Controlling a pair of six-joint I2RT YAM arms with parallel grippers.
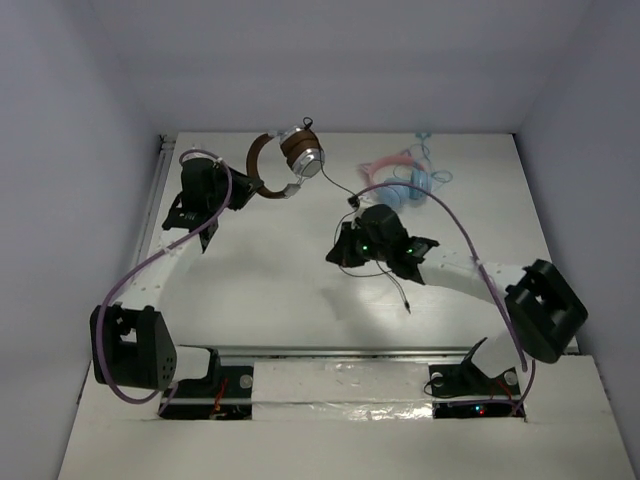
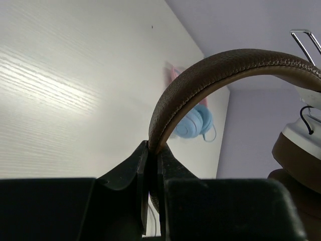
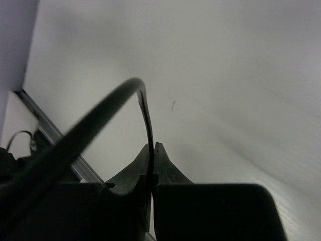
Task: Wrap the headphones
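Observation:
The headphones (image 1: 298,152), with a brown headband and silver-and-brown earcups, hang above the back of the table. My left gripper (image 1: 240,190) is shut on the headband (image 2: 210,70), which arches up and right to an earcup (image 2: 301,150). The thin dark cable (image 1: 335,185) runs from the earcup to my right gripper (image 1: 345,250), which is shut on the cable (image 3: 145,115) over the table's middle. The cable's free end (image 1: 405,300) trails toward the front.
The pink-and-light-blue headphones (image 1: 405,180) lie at the back right, also showing in the left wrist view (image 2: 193,120). White walls close in the table on three sides. A metal rail (image 1: 340,352) runs along the front edge.

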